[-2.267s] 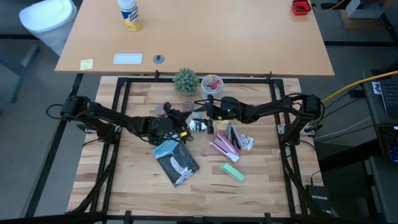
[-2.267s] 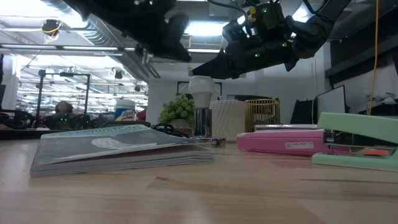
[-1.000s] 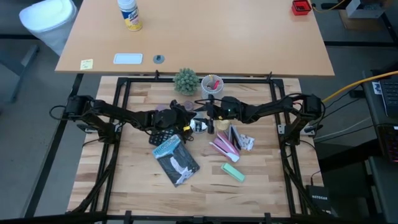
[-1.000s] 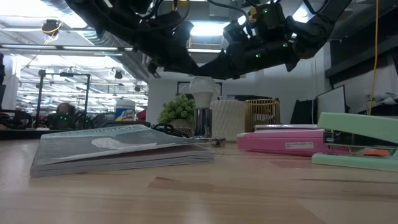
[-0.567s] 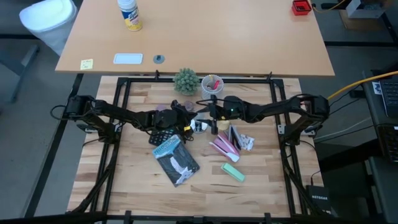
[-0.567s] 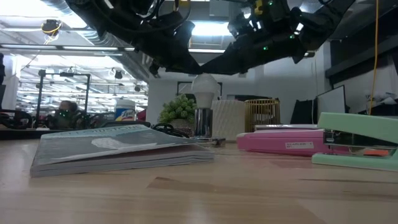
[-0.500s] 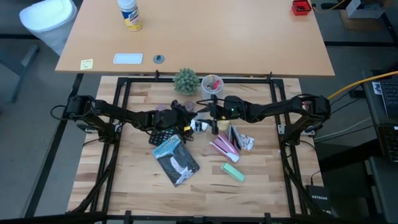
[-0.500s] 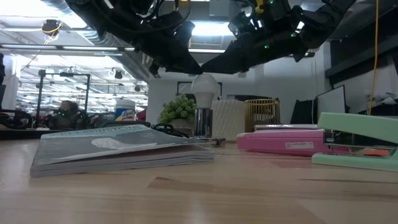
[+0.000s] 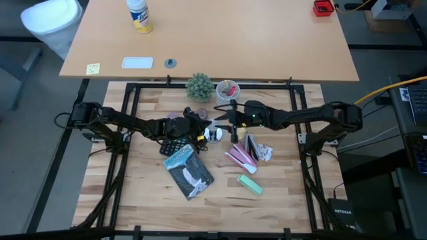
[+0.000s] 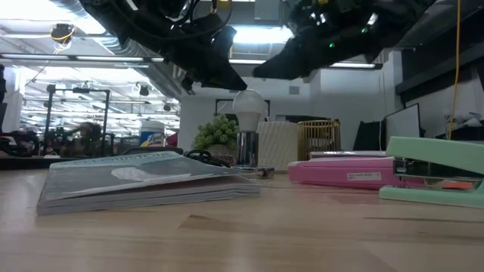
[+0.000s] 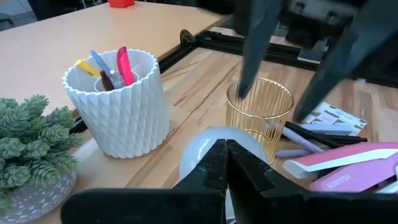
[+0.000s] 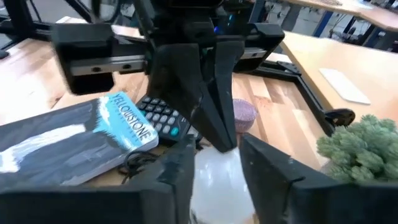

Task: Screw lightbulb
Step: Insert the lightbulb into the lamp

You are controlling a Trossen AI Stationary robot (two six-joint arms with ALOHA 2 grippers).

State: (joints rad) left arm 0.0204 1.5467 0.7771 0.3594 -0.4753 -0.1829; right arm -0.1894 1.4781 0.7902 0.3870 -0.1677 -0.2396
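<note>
Lightbulb stands upright mid-desk on a metal base, its screw end hidden; high view buries it under both arms; right wrist view shows right tool above and to the side of the globe, fingers narrow, contact unclear; left tool pinched closed against it, empty.

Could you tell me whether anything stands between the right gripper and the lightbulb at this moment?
Nothing visible does. In the right wrist view the right gripper has its fingers open short of and above the lightbulb. The closed left gripper sits just beyond the bulb, above it, not between.
</note>
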